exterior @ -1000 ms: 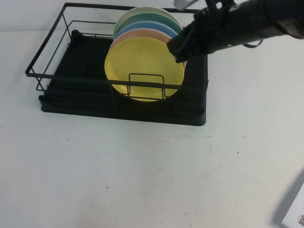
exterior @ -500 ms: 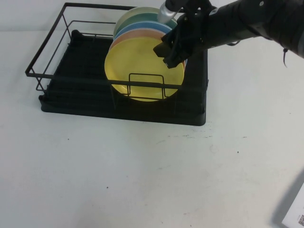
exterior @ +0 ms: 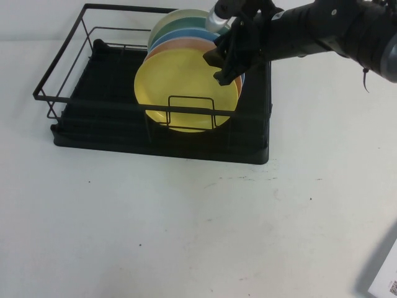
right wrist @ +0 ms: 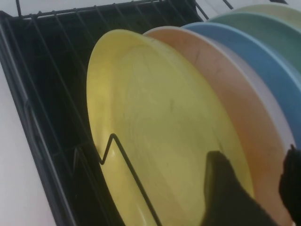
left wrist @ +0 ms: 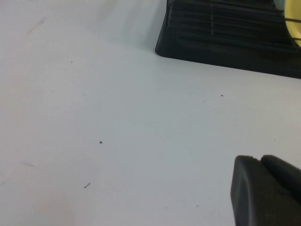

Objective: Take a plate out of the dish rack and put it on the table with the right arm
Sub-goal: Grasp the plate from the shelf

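Since the earlier frame the right gripper (exterior: 228, 65) has been lowered onto the plate (exterior: 183, 90), which is tipped forward. The jaws are set narrowly astride its rim, not yet closed. The plate stands at the front of the stack in the rack (exterior: 93, 115) by the table's (exterior: 186, 236) far edge. The pink plate (right wrist: 225, 89) close behind could be pinched too. Only the right wrist view shows that gap. The left gripper (left wrist: 265, 190) is parked over the table; its jaws cannot be judged.

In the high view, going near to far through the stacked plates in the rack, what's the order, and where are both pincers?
Round yellow plastic plate → peach plate → blue plate → green plate → pale green plate. Right pincer at the yellow plate's upper right rim; left pincer low over the white table.
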`<state>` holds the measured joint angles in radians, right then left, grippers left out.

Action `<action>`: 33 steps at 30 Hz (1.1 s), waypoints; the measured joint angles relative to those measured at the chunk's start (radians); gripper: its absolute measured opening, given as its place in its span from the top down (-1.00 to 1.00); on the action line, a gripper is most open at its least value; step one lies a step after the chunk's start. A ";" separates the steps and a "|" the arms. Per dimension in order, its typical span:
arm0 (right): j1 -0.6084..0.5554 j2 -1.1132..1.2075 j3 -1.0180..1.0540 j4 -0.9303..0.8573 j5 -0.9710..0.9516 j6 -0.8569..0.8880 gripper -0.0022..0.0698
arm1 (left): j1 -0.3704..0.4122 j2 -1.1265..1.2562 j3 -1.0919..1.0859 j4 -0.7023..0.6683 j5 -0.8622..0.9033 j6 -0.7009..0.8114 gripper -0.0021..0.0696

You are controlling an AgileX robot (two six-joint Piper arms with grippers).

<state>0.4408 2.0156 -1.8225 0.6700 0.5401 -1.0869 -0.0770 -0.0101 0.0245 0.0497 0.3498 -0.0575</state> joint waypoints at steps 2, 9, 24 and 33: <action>0.000 0.002 0.000 0.002 0.000 -0.002 0.25 | 0.000 0.000 0.000 0.000 0.000 0.000 0.95; 0.014 0.002 0.000 0.011 -0.004 -0.023 0.25 | 0.000 0.000 0.000 0.000 0.000 0.000 0.95; 0.030 0.043 0.000 0.011 -0.066 -0.073 0.25 | 0.000 0.000 0.000 0.000 0.000 0.000 0.95; 0.030 0.074 0.000 0.011 -0.117 -0.075 0.25 | 0.000 0.000 0.000 0.000 0.000 0.000 0.95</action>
<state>0.4705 2.0891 -1.8225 0.6807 0.4235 -1.1623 -0.0770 -0.0101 0.0245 0.0497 0.3498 -0.0575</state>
